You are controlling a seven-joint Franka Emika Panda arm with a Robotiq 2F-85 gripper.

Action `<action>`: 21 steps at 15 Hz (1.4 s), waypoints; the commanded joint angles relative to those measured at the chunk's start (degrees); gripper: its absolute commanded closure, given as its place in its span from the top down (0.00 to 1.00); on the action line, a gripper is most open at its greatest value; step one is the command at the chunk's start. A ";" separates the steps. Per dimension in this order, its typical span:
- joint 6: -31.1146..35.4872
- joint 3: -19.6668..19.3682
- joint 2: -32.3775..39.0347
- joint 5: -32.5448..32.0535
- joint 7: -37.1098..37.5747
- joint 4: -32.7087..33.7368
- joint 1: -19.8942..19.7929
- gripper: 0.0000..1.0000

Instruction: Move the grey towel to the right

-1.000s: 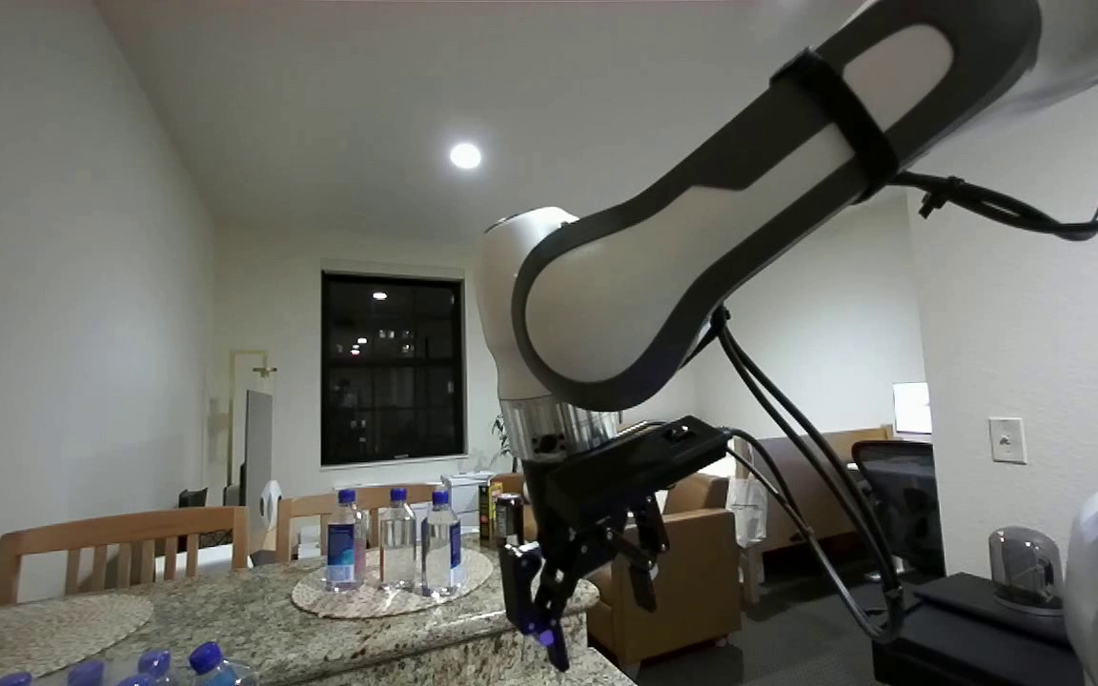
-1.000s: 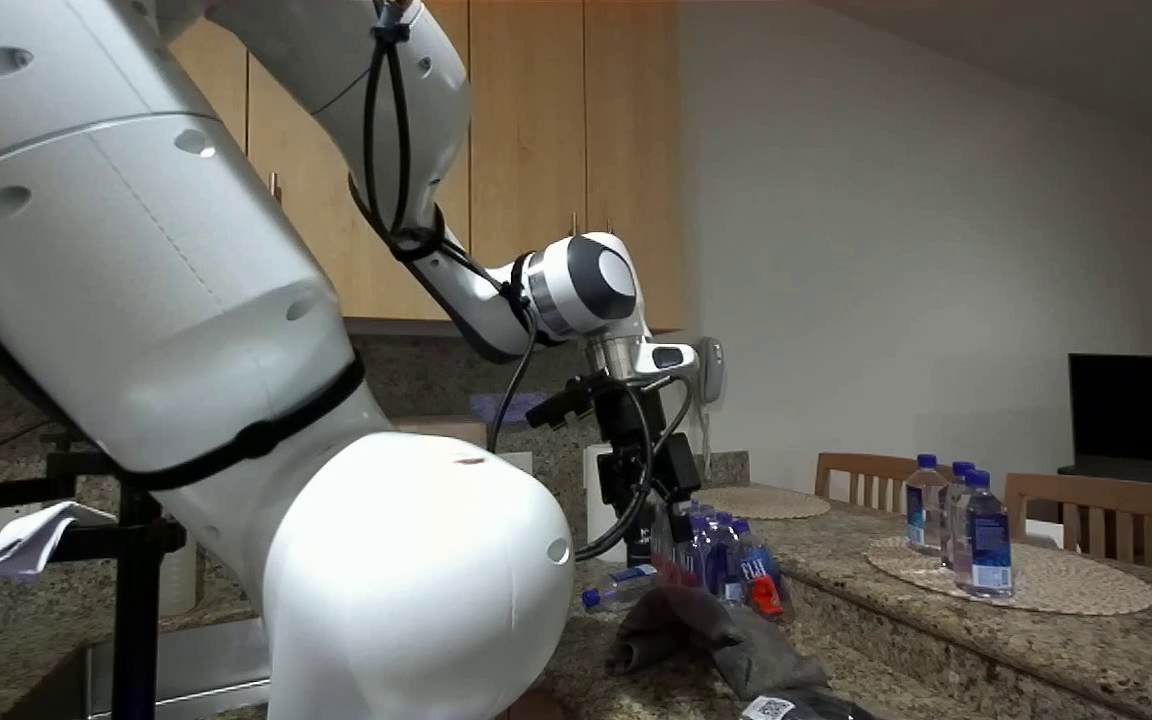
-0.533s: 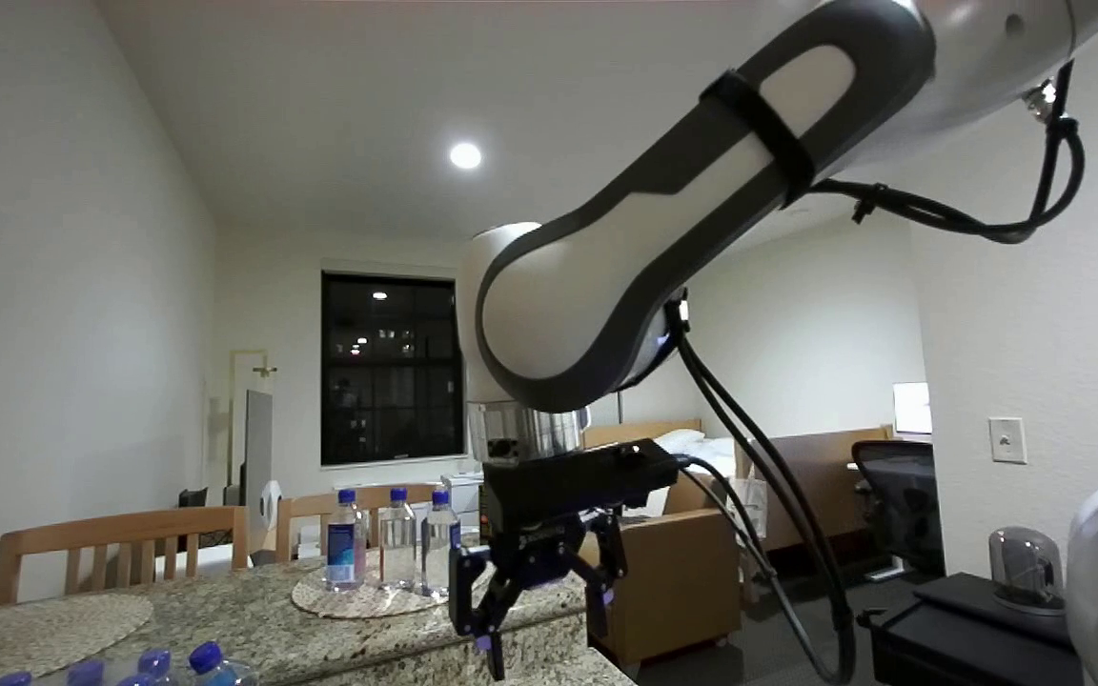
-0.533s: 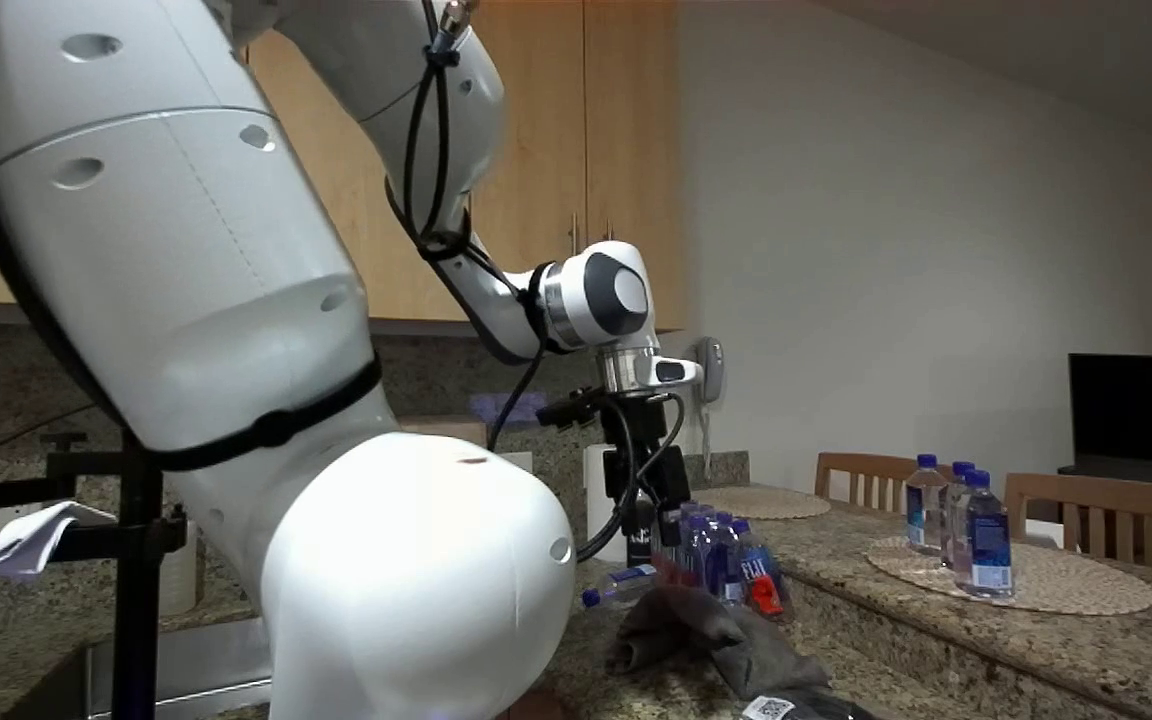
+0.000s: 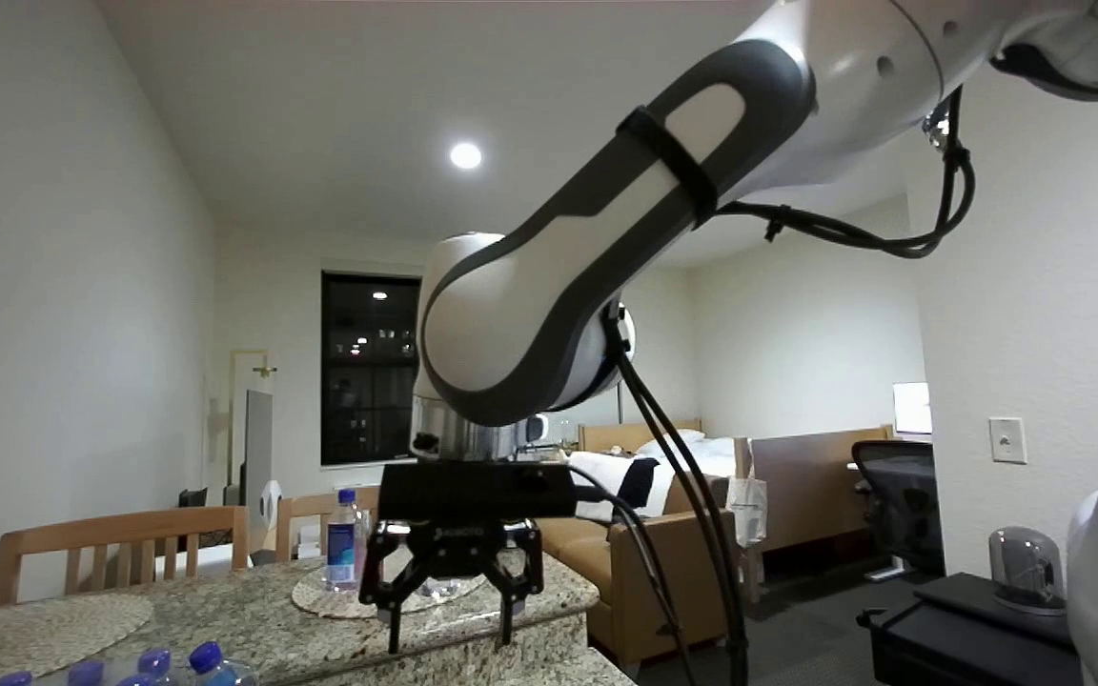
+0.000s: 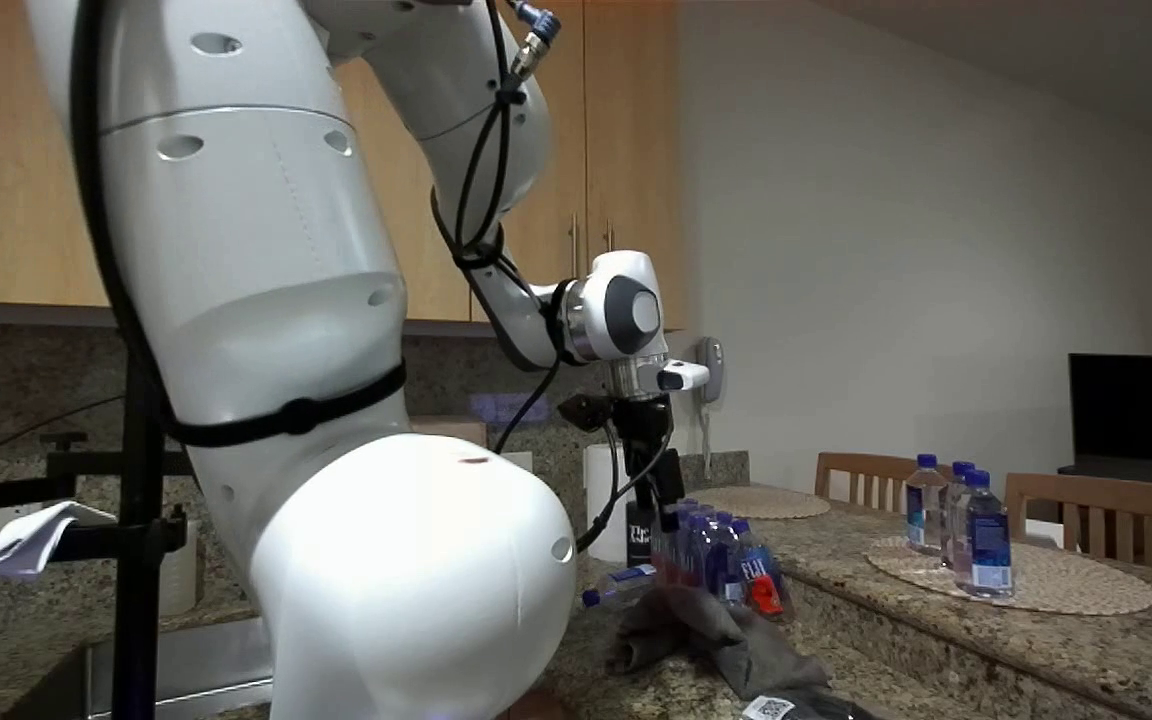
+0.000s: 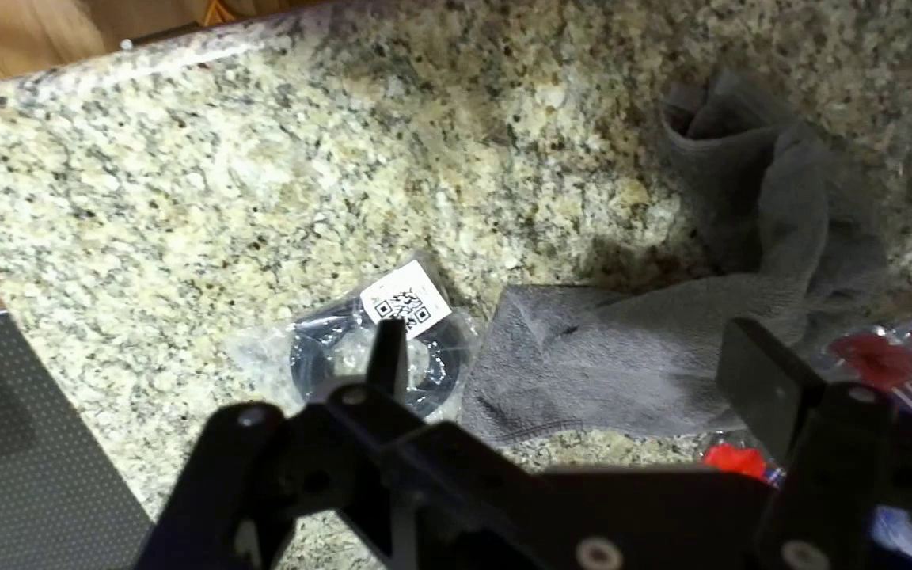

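The grey towel (image 7: 606, 356) lay on the granite counter (image 7: 187, 182), and its shape was bent rather than straight. In the wrist view its long axis began at a flat, squarish end near the middle, went to the right, and then turned upward into a bunched part, where a fold opened toward the top. In an exterior view, the same towel sloped from this bunched part down to the right.

The gripper (image 7: 575, 360) hung above it with its two fingers spread well apart; one of them hid a piece of the cloth. Next to the flat end lay a clear plastic packet (image 7: 337, 332) with a QR label (image 7: 404, 297); whether they touched, I could not tell. Blue-capped bottles (image 6: 721, 555) stood crowded close to the bunched part, a red object (image 6: 764, 595) just beside them, and another bottle (image 6: 621, 587) lay on its side.
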 commanded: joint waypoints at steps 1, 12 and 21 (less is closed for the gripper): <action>3.88 -0.44 5.97 -0.24 1.95 3.45 2.31 1.00; 11.91 -1.44 15.16 -11.60 11.66 10.42 5.98 1.00; 10.29 -2.26 14.59 -13.05 13.27 9.42 8.08 1.00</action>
